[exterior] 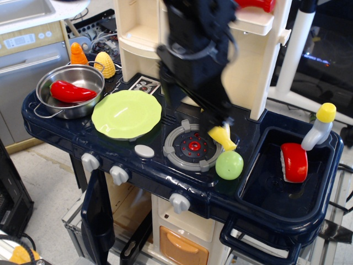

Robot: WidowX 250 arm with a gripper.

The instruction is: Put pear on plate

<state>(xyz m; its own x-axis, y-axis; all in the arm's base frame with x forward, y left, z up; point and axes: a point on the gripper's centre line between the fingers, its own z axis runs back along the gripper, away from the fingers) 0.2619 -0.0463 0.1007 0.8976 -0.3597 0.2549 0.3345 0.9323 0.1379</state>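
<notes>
- observation.image, only view: gripper (pixel 220 118) is a motion-blurred dark mass hanging over the right half of the bench (pixel 49 130), in front of the cream toy-kitchen tower (pixel 253 66).
- Jaws: too smeared to read. Cannot tell if they are apart or closed. Nothing visibly held.
- Pear (pixel 229 165) sits on the bench at the front right of the burner (pixel 192 147), just beside the sink basin (pixel 276 218). Free, upright, untouched.
- Gripper's low end is above and slightly left of the pear, overlapping the yellow drumstick toy (pixel 223 136); only that toy's narrow end shows, close beside the pear's top.
- Plate (pixel 126 114) is on the bench left of the burner, well apart from the pear. Nothing on it.
- Left of the plate: steel pan (pixel 47 83) holding a red pepper (pixel 71 91). Corn (pixel 105 64) and carrot (pixel 78 54) behind it.
- Sink basin holds a red-and-white toy (pixel 294 162); a bottle with yellow cap (pixel 319 127) leans at its back rim.
- Step, my read: approach phase, pear not yet grasped.
- Next move calls for: shift toward the front right until centred over the pear, jaws wide enough for a round body, descend straight, close around the middle.
- Watch: the drumstick end is near enough to get nudged or pinched. Smooth round plastic may roll or squirt out if the grip is off-centre.
- Then lift clear and carry left across the burner to the plate.
</notes>
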